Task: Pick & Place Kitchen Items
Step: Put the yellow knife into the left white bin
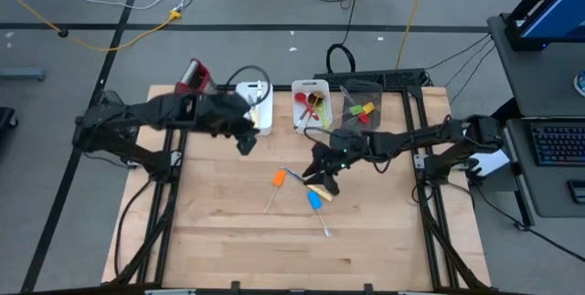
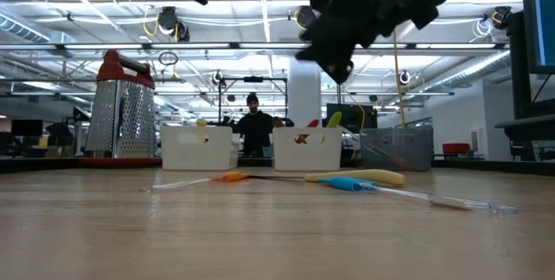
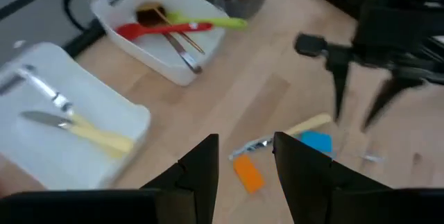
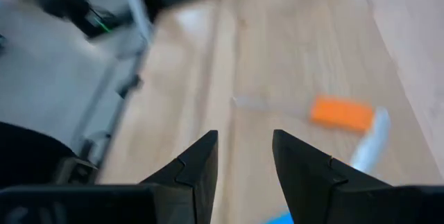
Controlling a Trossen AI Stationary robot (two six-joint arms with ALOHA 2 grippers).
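Observation:
On the table's middle lie an orange spatula (image 1: 279, 178), a blue spatula (image 1: 314, 200) and a cream-handled utensil (image 1: 318, 190), flat and close together. My right gripper (image 1: 322, 176) hovers open just above them with nothing between its fingers; its wrist view shows the orange spatula (image 4: 341, 113) ahead. My left gripper (image 1: 246, 142) hangs open and empty, higher up, beside the white bin (image 1: 257, 105) that holds cream-handled knives (image 3: 83, 130). From the left wrist view the orange spatula (image 3: 248, 173) and blue spatula (image 3: 318, 142) lie beyond its fingers.
A second white bin (image 1: 309, 103) holds a red spoon (image 3: 149, 28) and other utensils. Beside it stands a grey bin (image 1: 362, 108) with green and orange pieces. The metal grater (image 1: 194, 76) stands at the far left. A person (image 2: 253, 128) stands beyond the table.

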